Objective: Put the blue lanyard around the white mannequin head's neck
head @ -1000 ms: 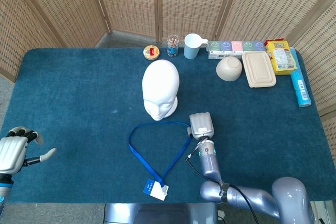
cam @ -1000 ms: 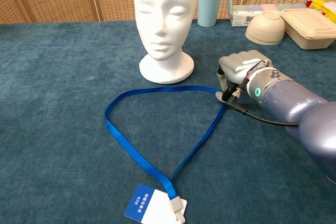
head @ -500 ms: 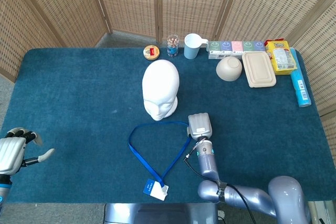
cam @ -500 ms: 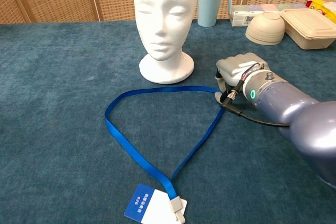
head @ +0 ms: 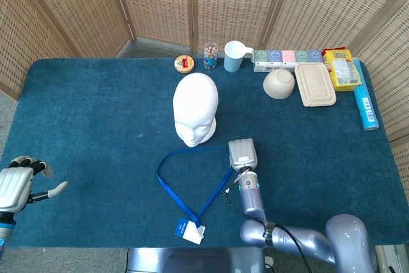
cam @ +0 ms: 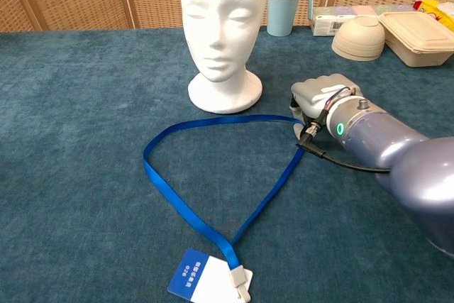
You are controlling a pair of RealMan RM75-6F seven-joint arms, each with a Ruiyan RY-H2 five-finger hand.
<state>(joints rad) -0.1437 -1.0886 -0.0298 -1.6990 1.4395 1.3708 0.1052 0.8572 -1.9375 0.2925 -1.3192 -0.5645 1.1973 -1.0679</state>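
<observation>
The white mannequin head (head: 195,108) stands upright mid-table, also in the chest view (cam: 223,26). In front of it the blue lanyard (head: 171,190) lies as a flat loop (cam: 183,207), its badge (cam: 204,279) nearest me. My right hand (head: 242,153) sits knuckles-up at the loop's right corner (cam: 320,96), right of the head's base, fingers curled down onto the strap there and gripping it. My left hand (head: 18,185) hovers at the table's near left edge, far from both, fingers apart and empty.
Along the far edge stand a small tin (head: 184,64), a jar (head: 210,55), a pale blue mug (head: 234,55), a row of boxes (head: 287,58), a bowl (head: 278,84), a lidded container (head: 315,84), a yellow packet (head: 343,68) and a blue tube (head: 365,107).
My right hand has barely moved, and the loop lies practically as before. The left hand has barely moved.
</observation>
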